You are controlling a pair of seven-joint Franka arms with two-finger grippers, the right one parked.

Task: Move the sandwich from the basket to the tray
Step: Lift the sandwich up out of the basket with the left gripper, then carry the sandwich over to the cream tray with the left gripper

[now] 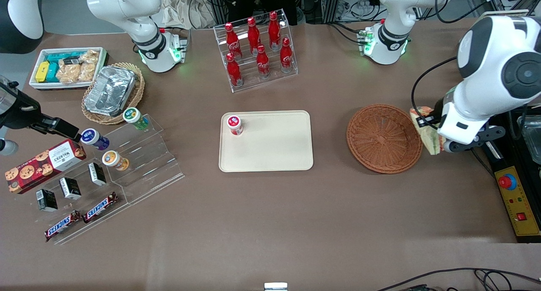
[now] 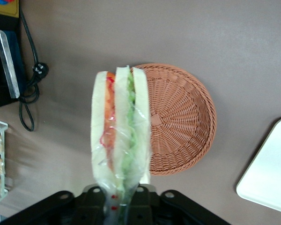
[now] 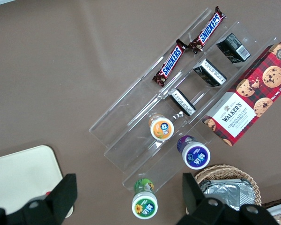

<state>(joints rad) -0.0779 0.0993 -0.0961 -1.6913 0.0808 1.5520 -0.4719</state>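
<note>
The wrapped sandwich (image 2: 119, 131) hangs in my left gripper (image 2: 121, 199), which is shut on its narrow end; pale bread, red and green filling show through the clear film. In the front view the sandwich (image 1: 427, 132) is held in the air beside the reddish-brown basket (image 1: 383, 138), toward the working arm's end of the table, with the gripper (image 1: 437, 134) mostly covered by the arm. The basket (image 2: 182, 119) lies below the sandwich and holds nothing. The cream tray (image 1: 266, 141) sits mid-table, beside the basket; a corner of the tray (image 2: 267, 171) shows in the left wrist view.
A small red-capped jar (image 1: 235, 125) stands on a tray corner. A clear rack of red bottles (image 1: 255, 50) is farther from the camera than the tray. A control box (image 1: 517, 200) and cables lie at the working arm's table end. Snack shelves (image 1: 127, 164) lie toward the parked arm.
</note>
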